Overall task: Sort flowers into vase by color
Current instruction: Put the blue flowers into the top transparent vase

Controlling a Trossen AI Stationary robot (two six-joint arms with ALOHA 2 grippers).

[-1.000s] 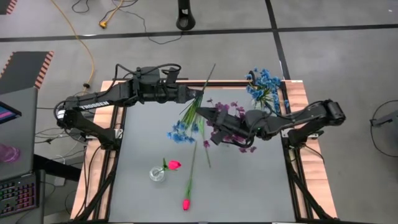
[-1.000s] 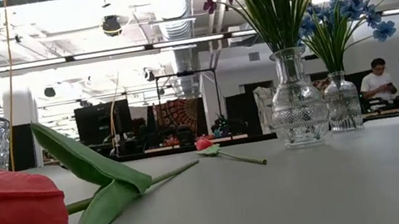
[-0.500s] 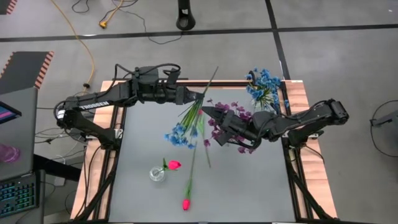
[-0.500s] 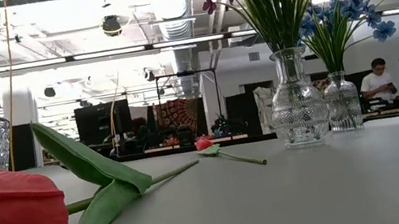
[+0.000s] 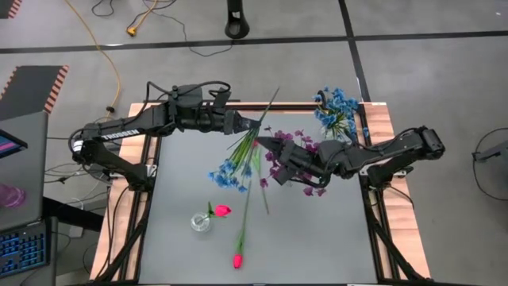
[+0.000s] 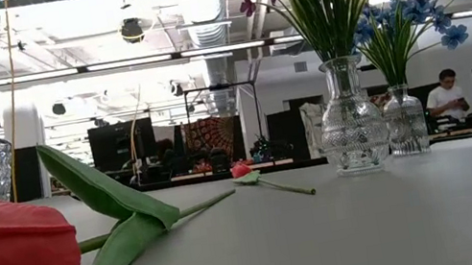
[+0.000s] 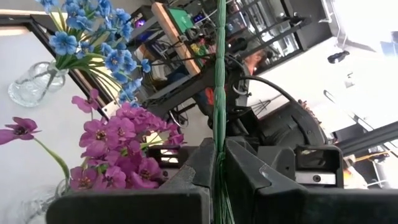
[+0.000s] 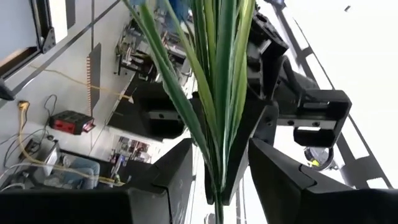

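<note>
The left hand [image 5: 255,125] hangs over the far middle of the worktop [image 5: 317,238], clamped on the thin green stem of a blue sprig [image 5: 230,171]. In the left wrist view the stem [image 7: 219,93] runs straight up from between the two closed fingers [image 7: 205,171]. Seen from above, the sprig slants down from the hand, its blossoms hanging toward the worktop's middle and its bare stem end sticking out past the far edge.

The right hand [image 5: 268,143] is just beside the left hand, reaching in from the right side. In the right wrist view its fingers [image 8: 283,171] stand on either side of the sprig's long green leaves [image 8: 214,81], with a gap on each side, so the hand is open around the leaves rather than pressing them.

Under the right arm stands a glass vase [image 6: 353,126] of purple flowers [image 5: 305,143]. Near the far right corner a second vase [image 6: 407,127] holds blue flowers [image 5: 337,107]. Toward the near left, a small vase [image 5: 200,222] holds one pink bud [image 5: 223,210]. A second pink tulip [image 5: 237,260] lies flat on the worktop just beside it, stem pointing toward the far edge.

In the low view, a person [image 6: 448,100] is in the room beyond the worktop.
</note>
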